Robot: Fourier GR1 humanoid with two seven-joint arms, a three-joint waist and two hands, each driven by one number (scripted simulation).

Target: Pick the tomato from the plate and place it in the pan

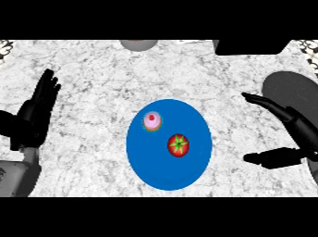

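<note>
Probably smooth, rounded, easily bruised: cup the tomato (179, 145) round its sides, there on the blue plate (155, 171), using the right hand (303, 132), now spread wide and empty beside the rim

Left hand (33, 113) open, fingers up, at left edge; right hand (295, 134) open, thumb spread.

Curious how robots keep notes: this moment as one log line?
tomato: on blue plate; right robot hand: open, by pan; left robot hand: open, resting
</note>
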